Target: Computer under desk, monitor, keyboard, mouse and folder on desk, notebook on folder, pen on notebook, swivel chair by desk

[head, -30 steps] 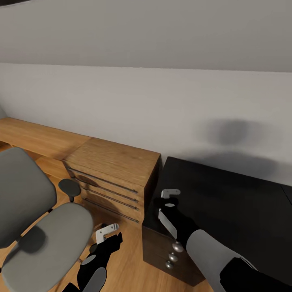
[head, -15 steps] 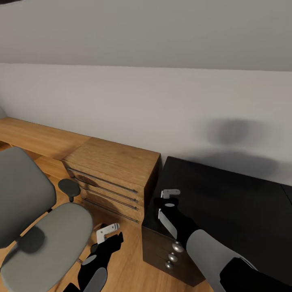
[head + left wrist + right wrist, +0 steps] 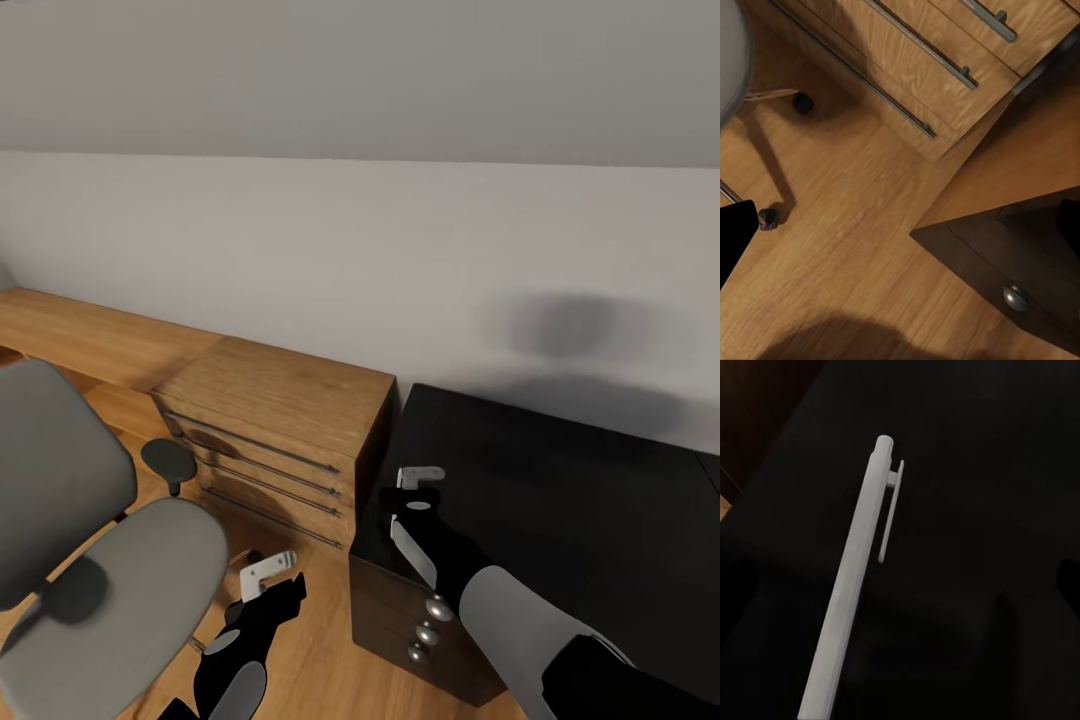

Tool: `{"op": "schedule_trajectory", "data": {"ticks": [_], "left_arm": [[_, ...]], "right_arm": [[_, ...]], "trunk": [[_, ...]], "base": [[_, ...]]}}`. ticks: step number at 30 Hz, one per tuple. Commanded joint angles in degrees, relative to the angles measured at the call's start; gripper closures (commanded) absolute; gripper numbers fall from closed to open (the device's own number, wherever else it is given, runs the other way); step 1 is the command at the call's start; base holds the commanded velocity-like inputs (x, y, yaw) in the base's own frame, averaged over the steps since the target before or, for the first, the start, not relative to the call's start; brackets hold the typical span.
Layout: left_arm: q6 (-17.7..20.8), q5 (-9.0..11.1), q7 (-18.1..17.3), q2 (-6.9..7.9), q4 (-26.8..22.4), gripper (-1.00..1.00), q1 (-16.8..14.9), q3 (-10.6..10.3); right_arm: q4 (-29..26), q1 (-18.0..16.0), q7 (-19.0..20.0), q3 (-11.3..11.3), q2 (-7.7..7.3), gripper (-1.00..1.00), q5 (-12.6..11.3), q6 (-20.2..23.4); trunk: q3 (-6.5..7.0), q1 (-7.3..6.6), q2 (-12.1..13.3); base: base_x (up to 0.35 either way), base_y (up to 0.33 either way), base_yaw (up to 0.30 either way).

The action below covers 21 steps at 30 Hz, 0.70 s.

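A white pen (image 3: pixel 859 577) with a clip lies under my right gripper (image 3: pixel 420 480), which is open above the near left corner of a black cabinet (image 3: pixel 570 510). In the head view the pen (image 3: pixel 412 550) shows as a pale strip along the hand. The grey swivel chair (image 3: pixel 110 590) stands at the left, its seat bare. My left gripper (image 3: pixel 268 572) hangs low over the wooden floor between the chair and the cabinet, open with nothing between its fingers. A wooden desk top (image 3: pixel 90 335) runs along the wall at the far left.
A wooden drawer unit (image 3: pixel 280 420) stands against the wall between the desk and the black cabinet. Its handles (image 3: pixel 919 52) and the cabinet's round knob (image 3: pixel 1016 298) are close to my left hand. Chair castors (image 3: pixel 802 103) rest on the floor nearby.
The whole picture has shifted a little, so the camera moved slightly. Both grippers, the pen and the chair keep their places.
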Motion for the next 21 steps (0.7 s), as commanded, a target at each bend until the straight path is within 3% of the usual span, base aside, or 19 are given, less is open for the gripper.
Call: {"op": "schedule_trajectory", "data": {"ticks": [1, 21], "left_arm": [[0.2, 0.3, 0.4, 0.06, -0.1, -1.0, -0.1, -0.1], [0.2, 0.3, 0.4, 0.05, -0.2, -1.0, -0.1, -0.1]], "right_arm": [[0.0, -0.1, -0.4, 0.2, 0.0, -1.0, -0.1, 0.3], [0.0, -0.1, -0.6, 0.3, 0.0, -1.0, -0.1, 0.4]], "trunk": [[-0.24, 0.23, -0.5], [-0.96, 1.11, -2.1]], "base": [[0.0, 0.0, 0.0], [0.0, 0.0, 0.0]]}}
